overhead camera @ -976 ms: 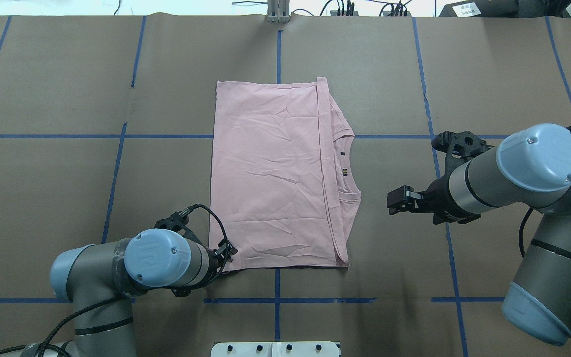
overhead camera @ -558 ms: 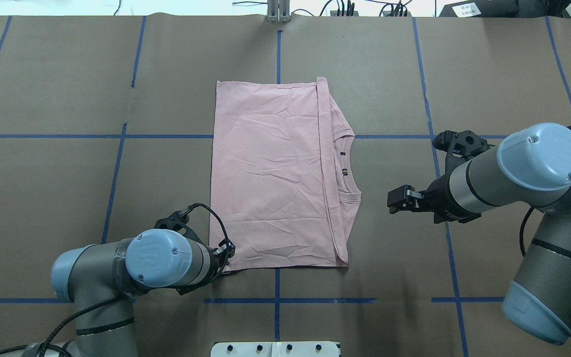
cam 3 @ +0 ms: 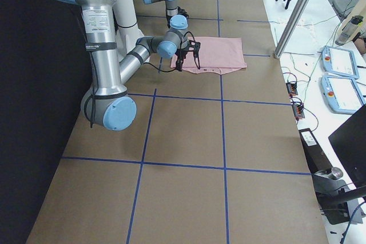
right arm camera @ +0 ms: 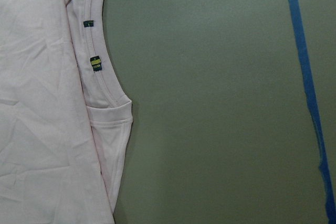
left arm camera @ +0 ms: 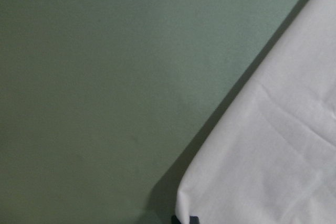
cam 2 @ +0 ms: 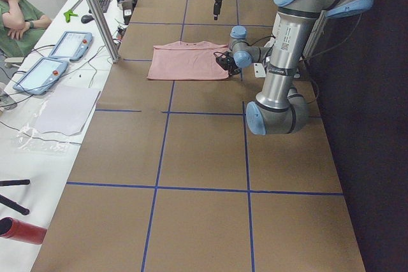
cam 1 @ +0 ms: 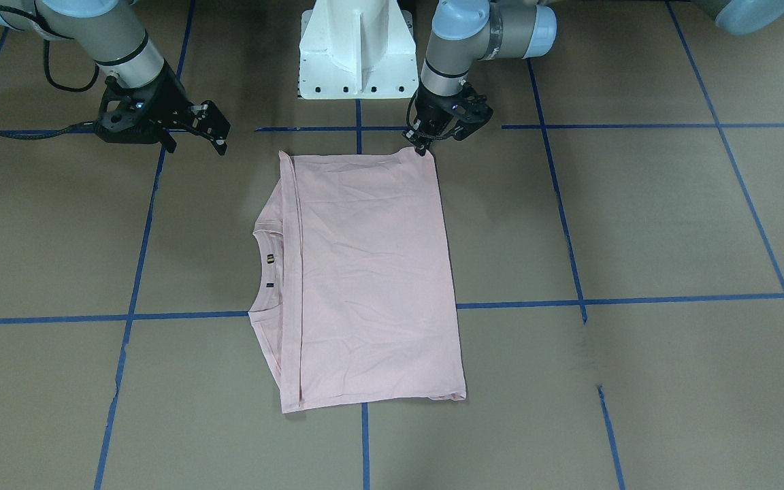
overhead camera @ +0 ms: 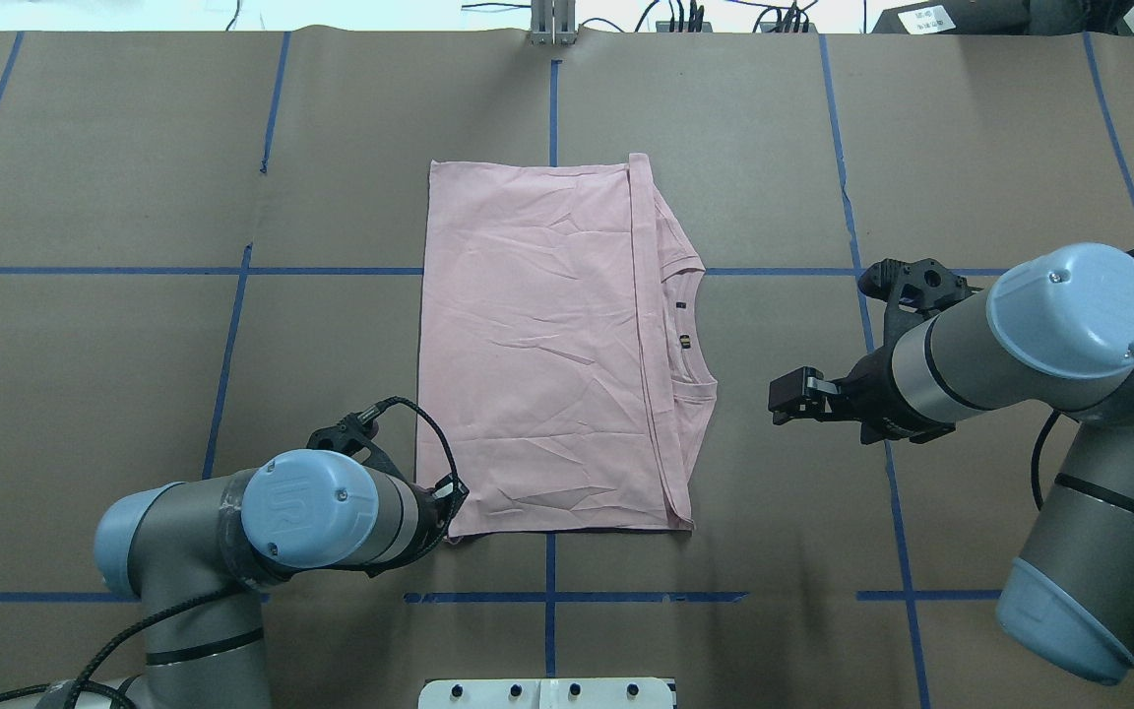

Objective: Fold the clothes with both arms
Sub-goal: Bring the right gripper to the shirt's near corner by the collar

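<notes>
The pale pink T-shirt (overhead camera: 537, 345) lies folded flat at mid-table, collar (overhead camera: 690, 325) toward my right arm, print hidden. It also shows in the front view (cam 1: 371, 272) and the side views (cam 2: 188, 62) (cam 3: 220, 52). My left gripper (overhead camera: 451, 507) (cam 1: 424, 146) is down at the shirt's near left corner, fingers pinched together on it. The left wrist view shows that corner (left arm camera: 273, 156) close up. My right gripper (overhead camera: 780, 399) (cam 1: 218, 136) is open and empty, hovering a hand's width right of the collar. The right wrist view shows the collar and its small tags (right arm camera: 94, 64).
Brown paper with blue tape lines (overhead camera: 552, 596) covers the table. The white pedestal base (cam 1: 358, 54) stands at the near edge. Beside the far edge stand a metal post (cam 2: 95, 11), tablets (cam 2: 38, 71) and a seated person (cam 2: 16, 11).
My left gripper has closed at the shirt's corner. The right arm and the shirt have hardly moved.
</notes>
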{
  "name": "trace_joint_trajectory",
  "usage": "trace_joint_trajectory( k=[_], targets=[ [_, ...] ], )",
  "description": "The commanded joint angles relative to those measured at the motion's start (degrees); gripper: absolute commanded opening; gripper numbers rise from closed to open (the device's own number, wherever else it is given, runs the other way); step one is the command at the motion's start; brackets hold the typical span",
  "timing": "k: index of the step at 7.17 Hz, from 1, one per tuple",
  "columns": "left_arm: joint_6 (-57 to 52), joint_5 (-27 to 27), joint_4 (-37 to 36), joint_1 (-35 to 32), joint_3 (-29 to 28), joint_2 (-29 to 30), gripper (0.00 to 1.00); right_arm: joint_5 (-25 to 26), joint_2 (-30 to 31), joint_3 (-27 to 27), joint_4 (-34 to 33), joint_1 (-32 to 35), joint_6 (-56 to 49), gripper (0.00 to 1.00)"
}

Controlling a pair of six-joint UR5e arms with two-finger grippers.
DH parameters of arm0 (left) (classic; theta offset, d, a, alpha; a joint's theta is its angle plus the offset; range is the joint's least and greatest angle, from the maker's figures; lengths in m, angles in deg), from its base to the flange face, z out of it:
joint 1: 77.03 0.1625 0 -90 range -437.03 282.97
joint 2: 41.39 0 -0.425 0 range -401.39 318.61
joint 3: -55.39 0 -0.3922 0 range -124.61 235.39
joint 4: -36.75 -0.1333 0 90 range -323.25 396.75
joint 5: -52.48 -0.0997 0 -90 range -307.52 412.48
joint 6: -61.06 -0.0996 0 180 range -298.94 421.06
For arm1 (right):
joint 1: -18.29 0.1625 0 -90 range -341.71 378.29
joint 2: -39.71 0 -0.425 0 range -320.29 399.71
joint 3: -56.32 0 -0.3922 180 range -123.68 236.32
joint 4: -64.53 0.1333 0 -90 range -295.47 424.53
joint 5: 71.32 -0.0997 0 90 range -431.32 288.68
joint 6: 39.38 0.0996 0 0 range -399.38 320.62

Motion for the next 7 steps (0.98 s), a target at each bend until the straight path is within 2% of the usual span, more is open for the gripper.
trace_joint_trajectory(
  k=[1,3,5,7],
  targets=[
    [-1.7,0.0,0.1,-0.3,1.3,-0.1,0.00,-0.1,-1.8,1.5,-0.3,-0.3,3.7,1.00],
    [-2.5,0.0,0.3,-0.3,1.3,0.0,0.00,1.3,-9.8,7.5,-0.4,-3.6,15.1,1.00],
    [-2.6,-0.2,0.4,-0.3,0.6,-0.2,0.00,8.1,-11.1,10.1,-1.0,-9.7,18.0,1.00],
    [-2.6,0.1,0.6,-0.3,0.6,-0.2,0.00,10.7,-15.3,11.1,-8.7,-13.3,18.6,1.00]
  ],
)
